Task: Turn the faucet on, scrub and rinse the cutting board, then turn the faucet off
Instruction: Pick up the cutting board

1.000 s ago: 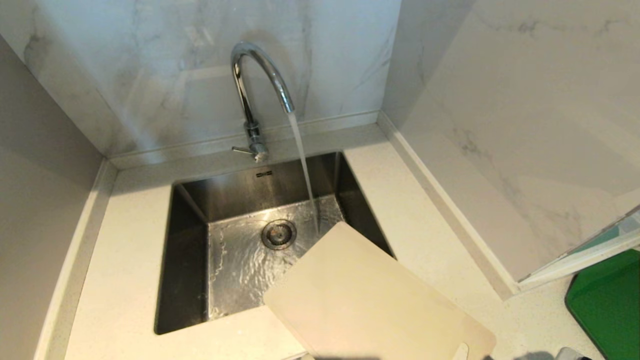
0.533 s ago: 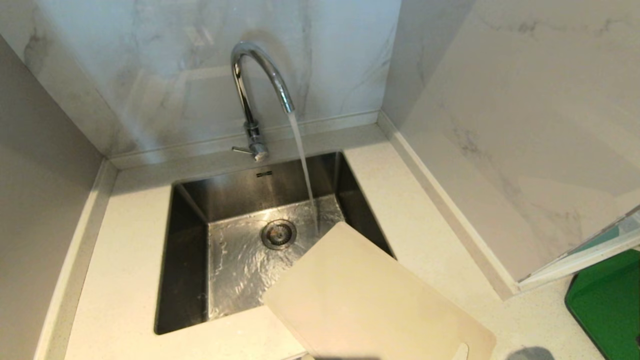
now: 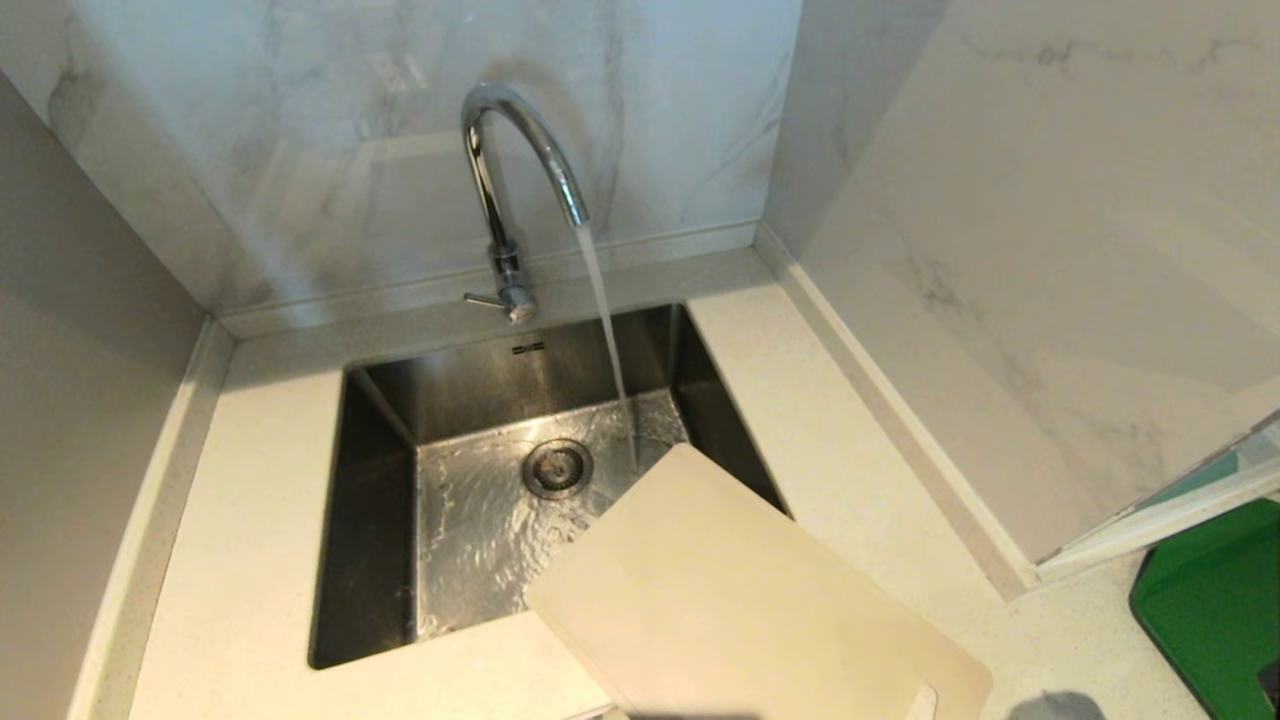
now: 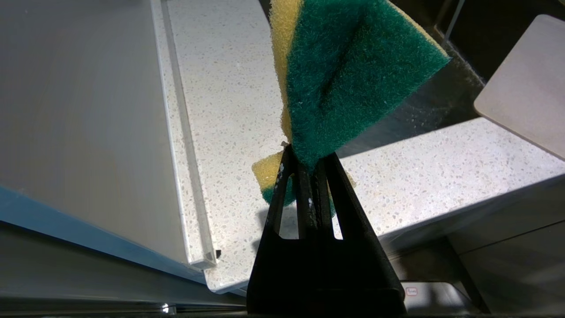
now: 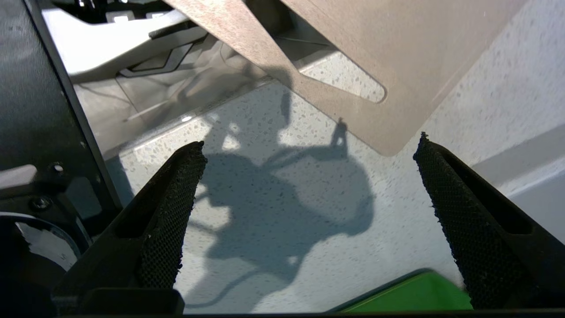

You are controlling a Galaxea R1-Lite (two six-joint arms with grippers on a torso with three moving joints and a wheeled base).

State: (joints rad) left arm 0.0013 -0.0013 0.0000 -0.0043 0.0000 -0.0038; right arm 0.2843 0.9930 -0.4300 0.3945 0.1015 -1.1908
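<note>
Right gripper turned | 1 faucet (image 3: 520, 170) running | 1 cutting board (image 3: 740, 600) | left gripper (image 4: 304, 170) clamps sponge (image 4: 348, 75) | right gripper (image 5: 304, 207) wide

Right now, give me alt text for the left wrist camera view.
The left gripper, shut, pinches a green and yellow sponge above a speckled white countertop. A corner of the cutting board shows beside it.

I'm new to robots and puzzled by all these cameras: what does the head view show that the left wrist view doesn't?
Only the head view shows the faucet running water into the sink, plus a dark green board at the right edge. Only the left wrist view shows the left tool shut on a yellow-and-green sponge. Both show the speckled countertop and part of the cream cutting board, jutting over the sink.
</note>
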